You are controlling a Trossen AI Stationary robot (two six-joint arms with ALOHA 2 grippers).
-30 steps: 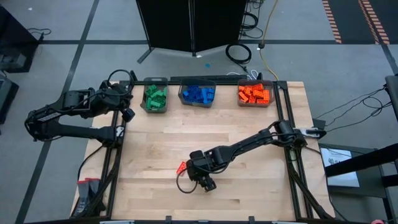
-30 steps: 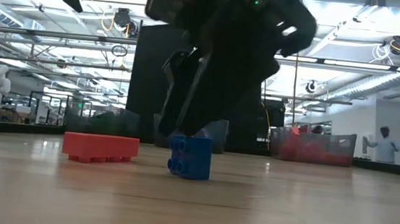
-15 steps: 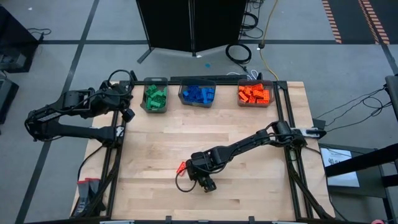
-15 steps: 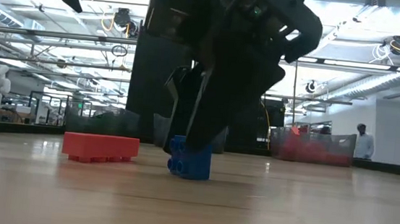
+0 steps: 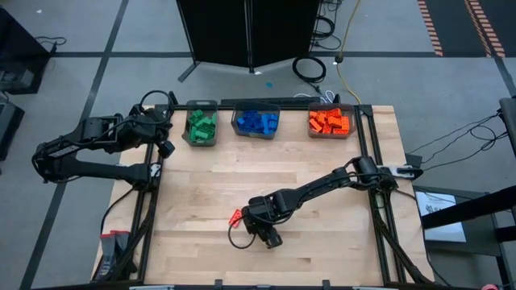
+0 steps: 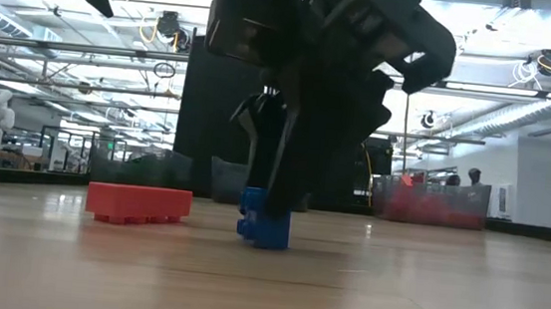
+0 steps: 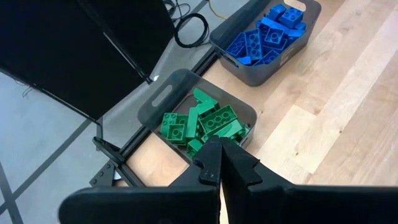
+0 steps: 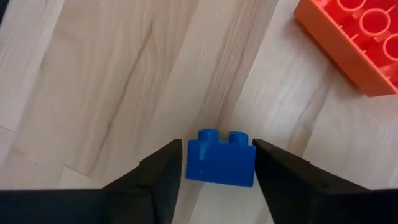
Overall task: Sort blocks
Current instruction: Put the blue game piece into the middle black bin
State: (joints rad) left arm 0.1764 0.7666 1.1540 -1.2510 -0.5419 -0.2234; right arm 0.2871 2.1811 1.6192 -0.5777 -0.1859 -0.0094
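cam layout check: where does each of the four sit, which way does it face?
High: overhead, straight down; both arms, three bins.
Low: table height, level toward the room; right claw around blue block.
Left wrist: on the left arm, looks at green bin; left claw shut.
Right wrist: looks down at blue block between its fingers.
Shared: low and right wrist both show the orange-red block.

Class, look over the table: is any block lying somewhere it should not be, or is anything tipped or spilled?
Two blocks lie loose on the table, outside the bins: an orange-red block and a blue block, which stands between the right tool's fingers. The three bins sit upright in a row; nothing is spilled.
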